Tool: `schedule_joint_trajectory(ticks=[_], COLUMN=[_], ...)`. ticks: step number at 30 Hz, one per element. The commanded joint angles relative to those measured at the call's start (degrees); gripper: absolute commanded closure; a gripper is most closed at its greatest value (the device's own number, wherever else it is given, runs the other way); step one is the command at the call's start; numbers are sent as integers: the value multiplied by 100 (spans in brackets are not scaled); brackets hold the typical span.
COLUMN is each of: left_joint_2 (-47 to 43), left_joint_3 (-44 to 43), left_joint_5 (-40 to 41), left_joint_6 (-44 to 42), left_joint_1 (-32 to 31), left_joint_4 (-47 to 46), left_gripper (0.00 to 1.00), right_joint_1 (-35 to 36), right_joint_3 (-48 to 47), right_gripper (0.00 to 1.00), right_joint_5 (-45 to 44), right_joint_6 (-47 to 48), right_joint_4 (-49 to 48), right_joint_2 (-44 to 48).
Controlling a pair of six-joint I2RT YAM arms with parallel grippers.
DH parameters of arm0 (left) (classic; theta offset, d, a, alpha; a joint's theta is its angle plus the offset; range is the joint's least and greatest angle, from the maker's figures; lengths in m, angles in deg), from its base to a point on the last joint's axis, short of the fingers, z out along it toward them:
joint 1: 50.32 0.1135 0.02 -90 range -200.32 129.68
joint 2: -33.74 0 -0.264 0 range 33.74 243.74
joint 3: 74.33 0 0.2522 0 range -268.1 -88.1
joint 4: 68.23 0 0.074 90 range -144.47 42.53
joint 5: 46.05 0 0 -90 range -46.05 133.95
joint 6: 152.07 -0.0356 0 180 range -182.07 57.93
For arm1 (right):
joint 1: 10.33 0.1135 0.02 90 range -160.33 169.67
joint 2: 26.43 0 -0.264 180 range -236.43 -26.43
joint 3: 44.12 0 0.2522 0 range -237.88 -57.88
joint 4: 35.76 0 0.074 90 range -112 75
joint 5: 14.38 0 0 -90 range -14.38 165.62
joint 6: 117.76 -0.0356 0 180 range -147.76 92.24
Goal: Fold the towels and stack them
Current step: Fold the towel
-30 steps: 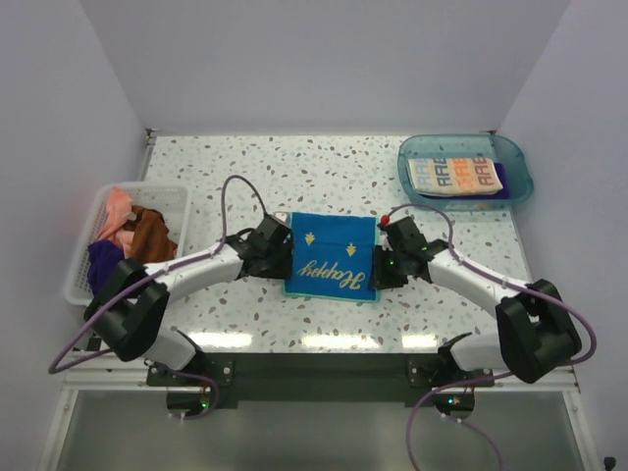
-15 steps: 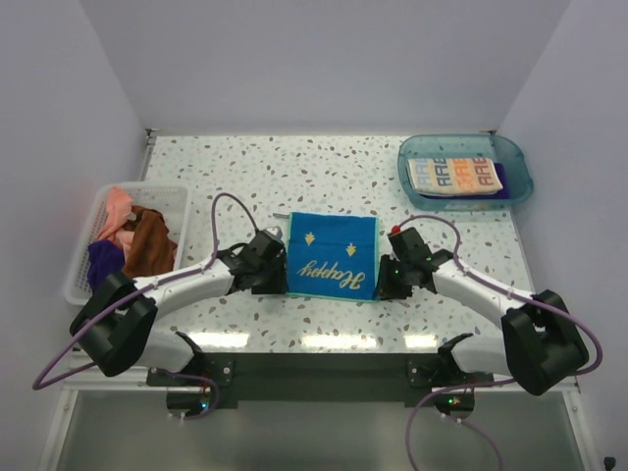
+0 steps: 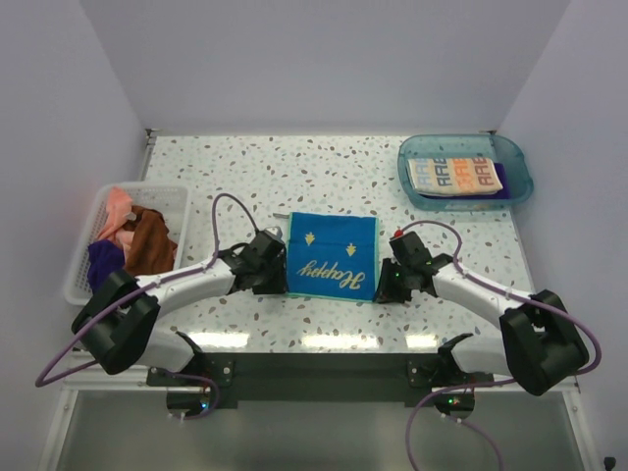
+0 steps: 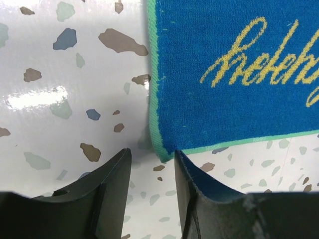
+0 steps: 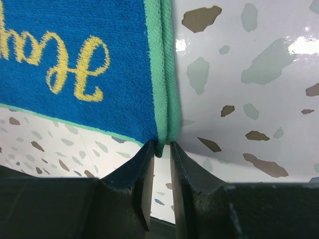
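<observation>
Right claw (image 5: 160, 149) edged toward the front, pinching blue towel (image 3: 332, 255); left claw (image 4: 152, 157) agape over speckled table (image 3: 294, 167).

Purple towel (image 3: 507, 193) (mostly under white towel (image 3: 454, 176))

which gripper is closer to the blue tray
Right. The right gripper sits at a corner of the blue towel, on the same side as the tray; the left gripper is across the towel.

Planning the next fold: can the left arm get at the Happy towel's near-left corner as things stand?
Likely yes. The left arm has its jaws open right at that corner of the Happy towel, which lies flat on the table, and nothing sits between them.
</observation>
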Motion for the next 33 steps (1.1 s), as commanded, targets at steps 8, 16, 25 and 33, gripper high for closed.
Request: schedule_joint_trajectory(ticks=[8, 16, 25, 33], left_joint_2=[30, 21, 162, 250], left_joint_3=[-123, -175, -193, -211], left_joint_5=[-13, 22, -118, -294], left_joint_6=[44, 53, 88, 176], left_joint_1=[-40, -40, -49, -58], left_joint_4=[-192, -192, -298, -474], left_gripper=[55, 61, 69, 72], right_joint_1=[11, 3, 11, 11], right_joint_3=[-9, -27, -36, -27], right_gripper=[84, 100, 100, 100], right_joint_5=[278, 129, 111, 94], right_joint_6=[-281, -228, -193, -176], right_joint_4=[-375, -217, -225, -226], right_joint_2=[147, 279, 218, 217])
